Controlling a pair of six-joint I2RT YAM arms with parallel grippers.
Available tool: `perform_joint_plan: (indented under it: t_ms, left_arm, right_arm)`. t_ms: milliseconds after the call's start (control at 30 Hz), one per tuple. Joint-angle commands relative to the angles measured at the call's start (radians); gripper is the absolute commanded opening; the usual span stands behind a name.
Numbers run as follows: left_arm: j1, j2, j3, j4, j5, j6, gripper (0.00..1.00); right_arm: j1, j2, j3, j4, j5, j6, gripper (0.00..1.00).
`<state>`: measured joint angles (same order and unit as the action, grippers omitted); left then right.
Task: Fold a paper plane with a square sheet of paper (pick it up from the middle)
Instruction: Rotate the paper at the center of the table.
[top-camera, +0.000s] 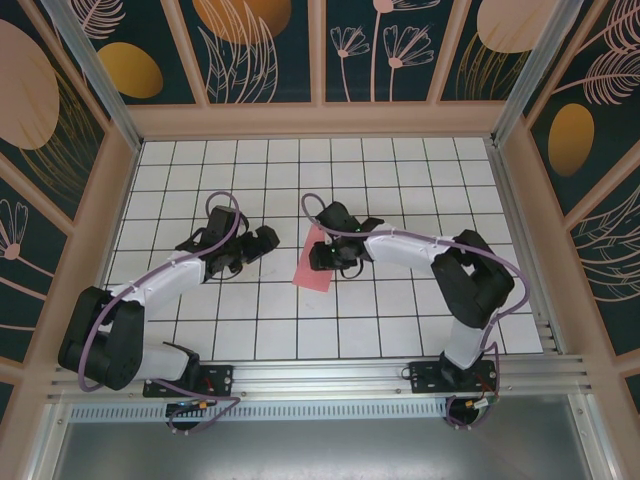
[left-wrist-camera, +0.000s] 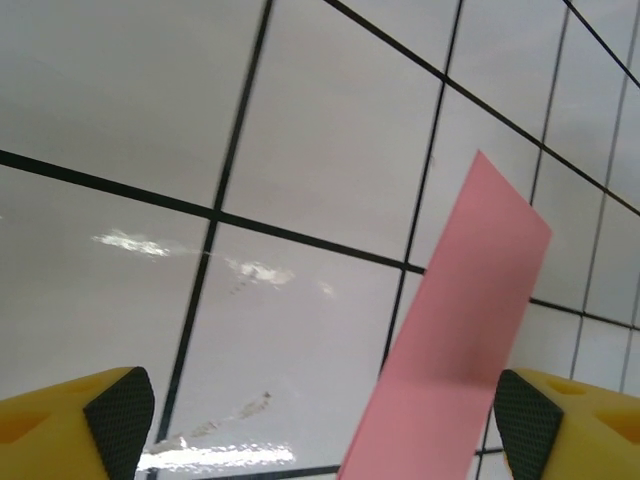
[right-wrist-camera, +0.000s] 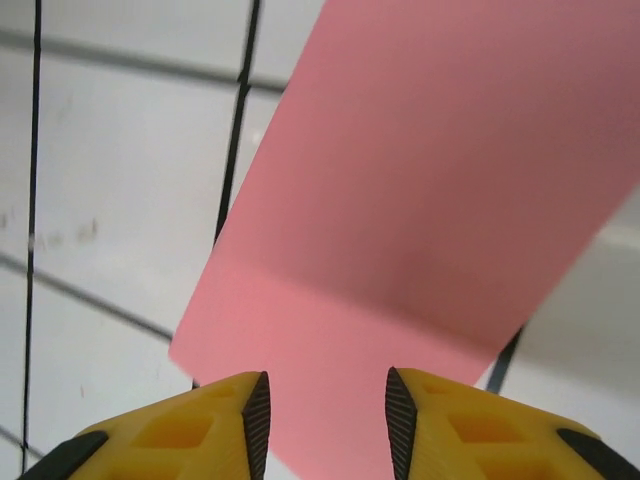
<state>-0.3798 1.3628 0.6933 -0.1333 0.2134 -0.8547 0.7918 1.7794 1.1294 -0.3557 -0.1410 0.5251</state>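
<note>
Pink-red paper: the sheet of paper lies on the white tiled table between the two arms, right at the tips of the right gripper and a little apart from the left gripper.
Shape now: a long narrow strip rather than a square. The far end seen from the left wrist has square corners and no point. A cross crease or bend shows near the close end in both wrist views.
Left gripper: released, with its yellow fingers spread wide. The strip's near end lies a little apart from them, and no contact shows.
Right gripper: loosened, its pads part-way apart over the near end of the strip. Paper shows through the gap and nothing looks pinched.
Done, as judged: the sheet seems to have been folded lengthwise at least once, since it is far narrower than it is long.
Left, as judged: nose corners, wing folds and the centre crease of a dart. No paper plane exists yet.
Unclear: whether the far part of the strip lies flat or stands off the tiles cannot be told.
</note>
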Motion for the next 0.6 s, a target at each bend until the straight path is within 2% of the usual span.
perform_joint_plan:
  t_ms: [0, 233, 433, 567]
  left_arm:
    - [-0.011, 0.005, -0.027, 0.067, 0.117, -0.006, 0.88]
    - [-0.07, 0.073, -0.007, 0.109, 0.183, -0.017, 0.81]
    - [-0.112, 0.142, 0.01, 0.165, 0.228, -0.037, 0.79]
    - [-0.14, 0.182, 0.028, 0.169, 0.238, -0.04, 0.78]
  right_arm:
    - [-0.008, 0.031, 0.05, 0.014, 0.108, 0.154, 0.42]
    - [-0.044, 0.15, 0.149, -0.039, 0.214, 0.252, 0.48]
    - [-0.061, 0.223, 0.188, -0.031, 0.178, 0.217, 0.48]
    - [-0.076, 0.238, 0.148, -0.002, 0.13, 0.211, 0.47]
